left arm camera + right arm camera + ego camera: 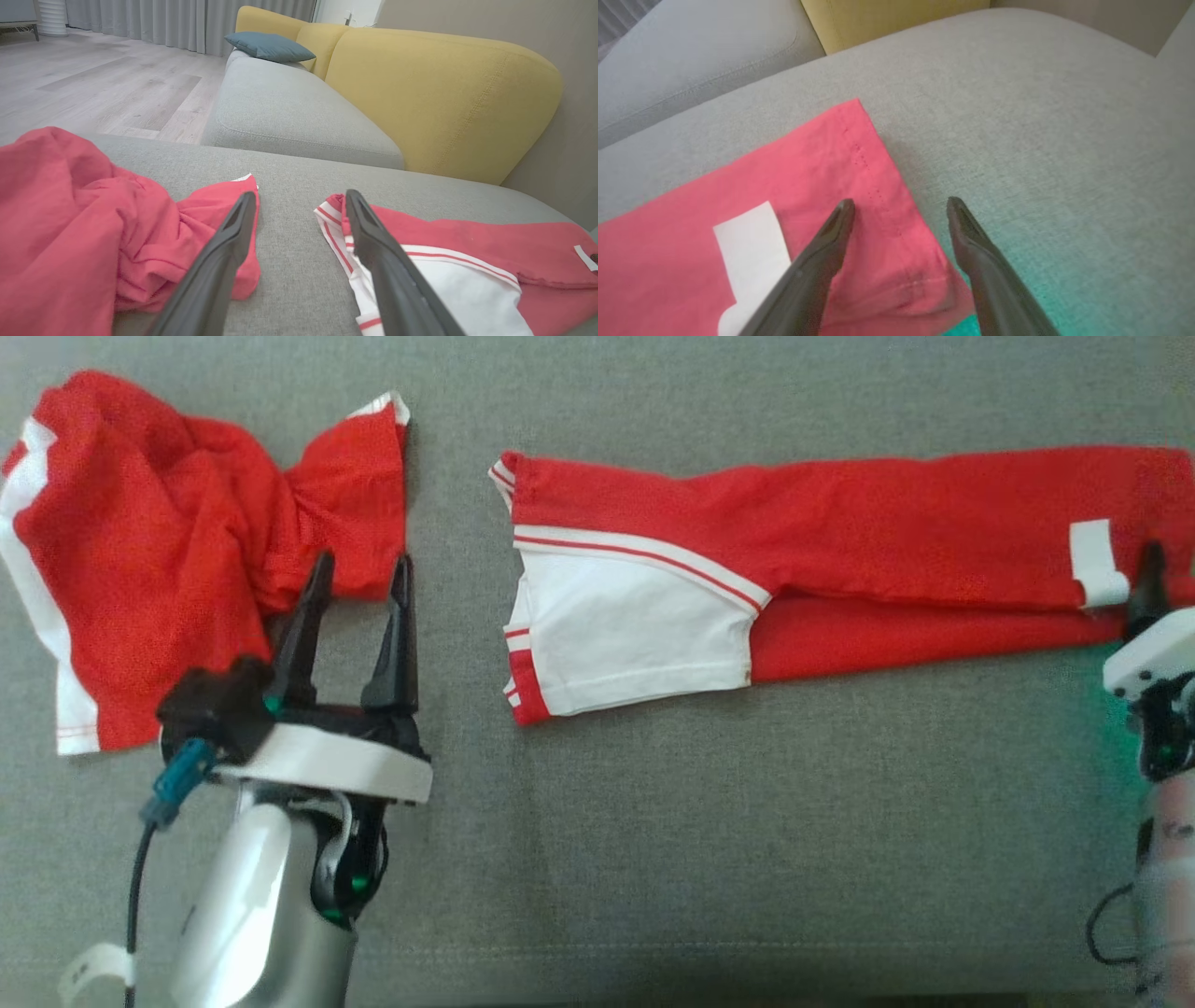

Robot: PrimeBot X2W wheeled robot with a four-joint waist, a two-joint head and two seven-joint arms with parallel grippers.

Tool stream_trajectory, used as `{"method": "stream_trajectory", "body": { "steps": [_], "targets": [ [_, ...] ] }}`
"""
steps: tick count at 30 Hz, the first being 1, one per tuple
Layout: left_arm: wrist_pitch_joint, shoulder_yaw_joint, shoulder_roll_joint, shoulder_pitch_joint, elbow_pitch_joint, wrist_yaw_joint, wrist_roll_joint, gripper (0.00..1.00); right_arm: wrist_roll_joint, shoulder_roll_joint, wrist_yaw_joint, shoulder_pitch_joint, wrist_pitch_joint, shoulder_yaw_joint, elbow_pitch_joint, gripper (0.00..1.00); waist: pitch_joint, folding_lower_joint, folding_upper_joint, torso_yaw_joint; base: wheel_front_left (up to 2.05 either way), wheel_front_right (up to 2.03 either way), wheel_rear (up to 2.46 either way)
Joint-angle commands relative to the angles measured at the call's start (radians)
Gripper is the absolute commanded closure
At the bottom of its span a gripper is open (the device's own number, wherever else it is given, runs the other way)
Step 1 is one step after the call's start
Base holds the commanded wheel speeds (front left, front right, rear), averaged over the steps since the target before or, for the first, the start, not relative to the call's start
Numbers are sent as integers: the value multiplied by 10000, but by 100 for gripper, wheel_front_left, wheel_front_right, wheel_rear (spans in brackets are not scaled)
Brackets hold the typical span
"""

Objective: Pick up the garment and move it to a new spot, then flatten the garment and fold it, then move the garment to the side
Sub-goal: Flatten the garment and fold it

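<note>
On the grey sofa cushion [653, 803], the left hand [364, 560], fingers apart, points at the crumpled red garment [140, 541]; the right hand [901, 201], likewise spread, straddles the folded garment [840, 523] at its edge.

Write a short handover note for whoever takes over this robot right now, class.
Left gripper: open, empty, fingertips at the near edge of the crumpled red garment.
Right gripper: open, empty, over the right-end corner of the long red-and-white garment.
Both garments lie apart on the grey sofa cushion.
Done: the long garment looks flattened and folded lengthwise.
Left: likely fold it further and move it aside; the crumpled one is unfolded.
</note>
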Motion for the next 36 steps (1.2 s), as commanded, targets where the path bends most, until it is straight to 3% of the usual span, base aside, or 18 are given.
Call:
{"method": "stream_trajectory", "body": {
  "steps": [1, 8, 9, 10, 11, 18, 25, 30, 36],
  "targets": [
    [-51, 235, 57, -265, -326, -1, 34, 0, -102, 32, -7, -287, 72, 131, -188, 0, 166, 0, 0, 2, 0, 0, 0],
    [-51, 347, 56, -456, -382, 57, 62, 0, -48, 121, -7, -719, 317, 84, 246, 0, 457, 0, 0, -70, 0, 0, 0],
    [-51, 377, 56, -481, -389, 68, 62, 0, 20, 135, -7, -739, 365, 114, 296, 18, 473, 0, 0, -81, 0, 0, 0],
    [-51, 408, 56, -504, -397, 77, 65, 0, 96, 135, -7, -751, 387, 117, 331, 79, 482, 0, 0, -93, 0, 0, 0],
    [-51, 436, 56, -524, -403, 82, 70, 0, 157, 114, -7, -743, 386, 133, 349, 100, 484, 0, 0, -104, 0, 0, 0],
    [-51, 588, 55, -522, -428, 68, 104, 0, 254, -411, -7, -604, 188, -513, 535, 100, 319, 0, 0, -150, 0, 0, 0],
    [-51, 654, 55, -418, -403, 44, 102, 0, -1254, -957, -7, -518, -468, -1994, 551, 100, 73, 0, 0, -167, 0, 0, 0],
    [-51, 630, 55, -312, -336, 51, 41, 0, -2336, -459, -7, -779, -714, -2964, 495, 100, -232, 0, 0, -186, 0, 0, 0],
    [-51, 526, 55, -78, -192, 102, -80, 0, -2752, 139, -7, -1024, -930, -2732, 472, 100, -823, 0, 0, -225, 0, 0, 0]
  ]
}}
